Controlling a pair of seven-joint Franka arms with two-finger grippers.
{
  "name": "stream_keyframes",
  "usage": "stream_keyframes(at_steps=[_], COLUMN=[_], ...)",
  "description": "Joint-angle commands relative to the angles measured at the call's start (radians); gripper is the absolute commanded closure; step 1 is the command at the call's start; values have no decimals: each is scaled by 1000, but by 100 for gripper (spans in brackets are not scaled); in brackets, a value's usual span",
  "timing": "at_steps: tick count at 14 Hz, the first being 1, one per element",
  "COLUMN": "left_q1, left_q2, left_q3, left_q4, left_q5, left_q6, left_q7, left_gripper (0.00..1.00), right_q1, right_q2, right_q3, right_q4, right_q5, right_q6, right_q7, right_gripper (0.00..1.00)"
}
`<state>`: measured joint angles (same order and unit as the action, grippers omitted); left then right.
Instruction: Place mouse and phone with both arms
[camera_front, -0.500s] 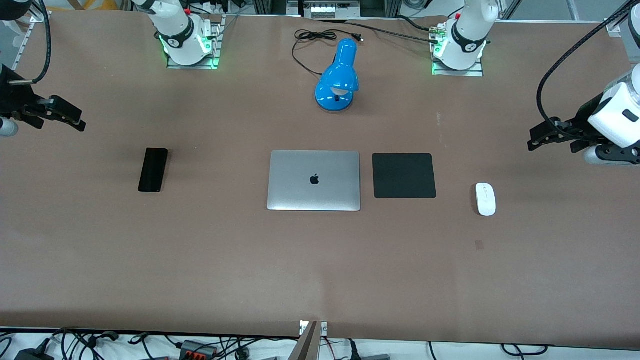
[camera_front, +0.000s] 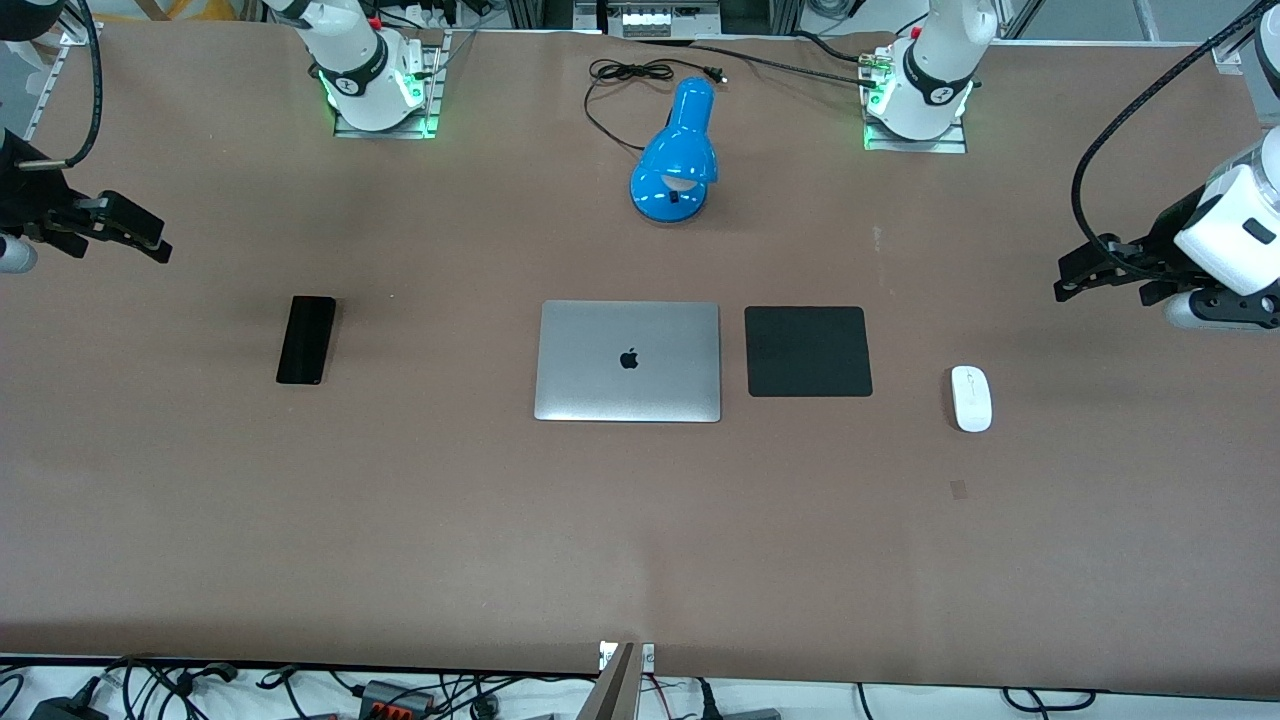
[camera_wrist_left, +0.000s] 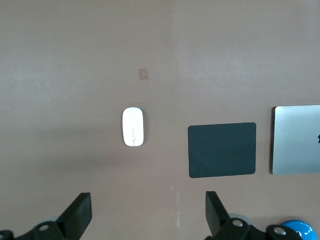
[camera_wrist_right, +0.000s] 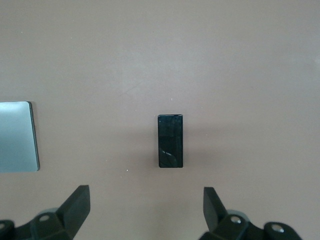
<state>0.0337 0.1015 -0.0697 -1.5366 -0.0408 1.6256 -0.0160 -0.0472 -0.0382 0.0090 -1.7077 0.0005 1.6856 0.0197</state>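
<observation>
Silver laptop (camera_front: 628, 360) lid: Apple logo; no writing readable.

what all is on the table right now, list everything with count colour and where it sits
phone: 1, black, flat on the table toward the right arm's end
laptop: 1, silver, lid closed, mid-table
mat: 1, black, square, beside the laptop toward the left arm's end
mouse: 1, white, on the bare table past the mat toward the left arm's end, not on the mat
lamp: 1, blue, farther from the front camera than the laptop, its black cord trailing toward the bases
table: 1, brown
right pincer: 1, black, open, empty, up over the right arm's end of the table
left pincer: 1, black, open, empty, up over the left arm's end of the table
</observation>
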Motion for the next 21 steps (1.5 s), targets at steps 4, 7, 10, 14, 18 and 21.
stream_keyframes(at_steps=[4, 7, 10, 14, 18, 21], left_q1=[-3, -3, 0, 12, 44, 46], left_q2=[6, 6, 7, 13, 53, 110], left_q3=[-15, -15, -9, 4, 7, 7], left_q4=[29, 29, 29, 27, 27, 26], left_q5=[-7, -5, -2, -1, -4, -1], left_q6=[-32, -33, -36, -110, -165, -165], left_q7=[-2, -4, -5, -4, 8, 10], left_gripper=[0, 0, 0, 0, 0, 0], right_q1=[10, 9, 3, 4, 6, 0], right_q2=[4, 55, 125, 185, 259, 316], right_q3=[-7, -7, -7, -9, -9, -11], right_q4=[-6, -6, -6, -15, -18, -24], right_q5=[7, 9, 1, -16, -62, -68], right_q6=[0, 3, 25, 85, 115, 155], right_q7=[-15, -15, -17, 0, 2, 2], right_gripper=[0, 0, 0, 0, 0, 0])
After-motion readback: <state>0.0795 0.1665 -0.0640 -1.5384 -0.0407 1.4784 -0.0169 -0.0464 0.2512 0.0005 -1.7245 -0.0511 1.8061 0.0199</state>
